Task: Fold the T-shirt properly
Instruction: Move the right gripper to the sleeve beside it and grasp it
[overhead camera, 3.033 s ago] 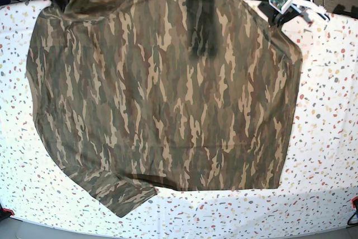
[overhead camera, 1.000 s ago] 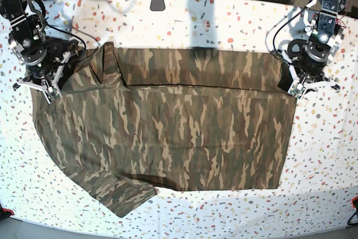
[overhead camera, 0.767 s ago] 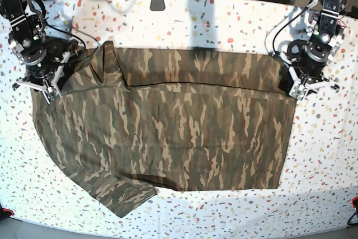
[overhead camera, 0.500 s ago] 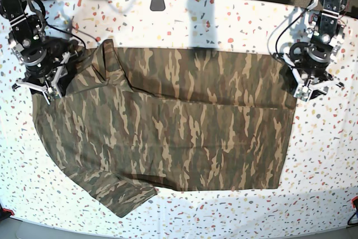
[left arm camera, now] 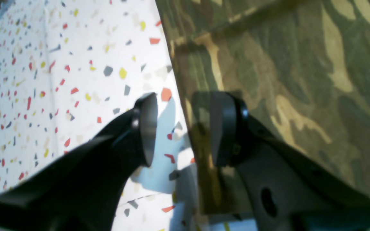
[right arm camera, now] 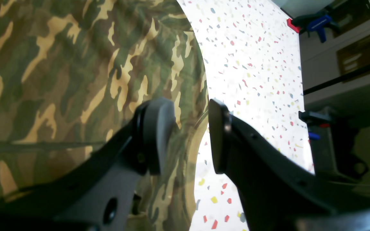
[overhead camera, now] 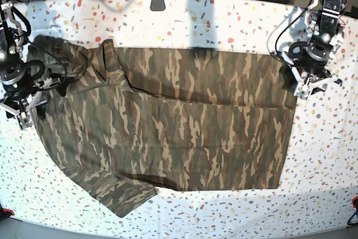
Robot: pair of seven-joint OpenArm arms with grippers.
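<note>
The camouflage T-shirt (overhead camera: 179, 132) lies mostly flat on the speckled table (overhead camera: 324, 155), its far part folded over toward the near side, with one sleeve (overhead camera: 120, 194) sticking out at the near left. My left gripper (overhead camera: 314, 85) hovers open over the shirt's far right corner. The left wrist view shows that gripper (left arm camera: 183, 128) straddling the shirt (left arm camera: 300, 64) edge, with nothing pinched. My right gripper (overhead camera: 19, 113) is open at the shirt's left edge. In the right wrist view it (right arm camera: 188, 134) hangs above the shirt (right arm camera: 59, 64) hem, holding nothing.
A dark fixture (overhead camera: 158, 1) and cables sit at the table's far edge. Red clamps (overhead camera: 353, 202) mark the near corners. A blue clamp (right arm camera: 316, 21) and shelving stand beyond the table in the right wrist view.
Both grippers opened and let go of the folded edge, which lies flat at the right but bunched at the far left. The right arm has moved left and nearer along the shirt's left edge; the left arm came down slightly.
</note>
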